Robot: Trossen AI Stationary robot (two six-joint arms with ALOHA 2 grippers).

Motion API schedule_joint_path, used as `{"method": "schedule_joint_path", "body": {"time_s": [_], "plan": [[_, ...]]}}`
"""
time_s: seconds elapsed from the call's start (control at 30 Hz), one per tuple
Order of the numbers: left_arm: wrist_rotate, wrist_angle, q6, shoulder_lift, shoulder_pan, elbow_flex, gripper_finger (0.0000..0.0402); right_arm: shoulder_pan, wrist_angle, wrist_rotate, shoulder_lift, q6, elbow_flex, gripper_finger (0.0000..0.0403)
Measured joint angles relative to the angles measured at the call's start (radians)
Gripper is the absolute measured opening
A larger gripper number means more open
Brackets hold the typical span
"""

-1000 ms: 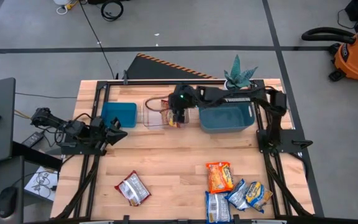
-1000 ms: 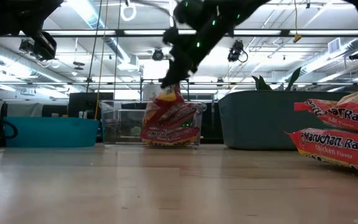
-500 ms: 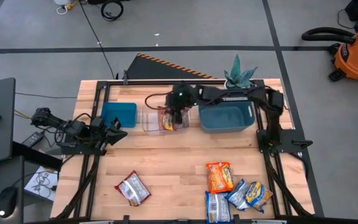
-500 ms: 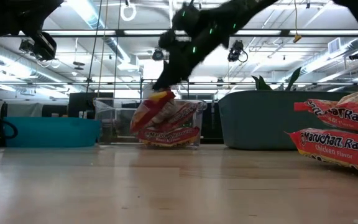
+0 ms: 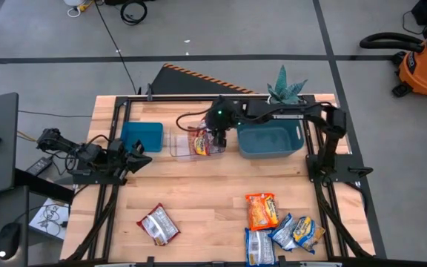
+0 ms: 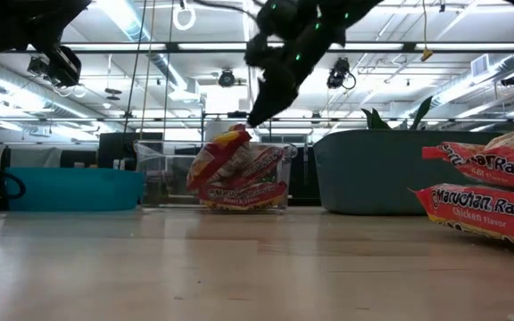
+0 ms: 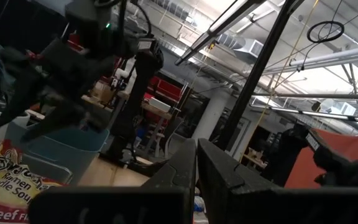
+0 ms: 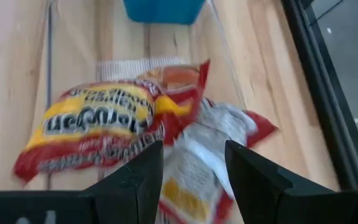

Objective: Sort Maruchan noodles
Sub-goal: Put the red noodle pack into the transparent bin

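My right gripper [image 5: 217, 139] hangs open just above the clear tub [image 5: 182, 142] near the table's far edge. In the right wrist view its fingers [image 8: 194, 167] stand apart over two red packets. The top red-and-yellow packet [image 8: 98, 130] leans across a red-and-silver one [image 8: 207, 162]. From the low view the packets [image 6: 235, 169] rest inside the tub, and the gripper [image 6: 255, 119] is clear of them. One red-and-silver packet [image 5: 158, 225], one orange packet [image 5: 262, 210] and blue-and-yellow packets [image 5: 284, 236] lie flat near the table's near edge. My left gripper [image 5: 138, 153] waits shut at the table's left side.
A teal bin [image 5: 141, 136] sits left of the clear tub and a larger grey-blue bin [image 5: 269, 139] right of it, close to my right arm. A potted plant [image 5: 286, 89] stands at the far edge. Bare wood spans the table's middle.
My right gripper moved a little toward the table's left over a red packet in the clear tub. It then drew back to the right. The packet tipped over leftward and now leans on the packets in the tub.
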Motion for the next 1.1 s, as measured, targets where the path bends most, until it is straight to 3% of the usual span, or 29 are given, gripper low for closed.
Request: {"method": "schedule_joint_path", "body": {"time_s": [0.17, 0.4, 0.7, 0.93, 1.1], "plan": [[0.0, 0.001, 0.001, 0.0, 0.0, 0.0, 0.0023, -0.001, 0.159, -0.025, 0.105, 0.004, -0.023, 0.0178], [-0.003, -0.001, 0.001, 0.0, 0.0, 0.0, 0.0023, -0.013, 0.356, -0.166, 0.177, -0.007, -0.022, 0.0178], [-0.003, -0.011, 0.002, 0.0, 0.0, 0.0, 0.0023, -0.023, 0.049, -0.172, 0.001, 0.018, 0.064, 0.0178], [-0.001, -0.012, 0.0, 0.0, 0.0, 0.0, 0.0023, 0.175, -0.068, -0.152, -0.058, 0.041, 0.064, 0.0178], [0.093, -0.064, 0.001, 0.0, 0.0, 0.0, 0.0023, 0.328, -0.037, -0.087, -0.057, 0.045, 0.065, 0.0178]]}}
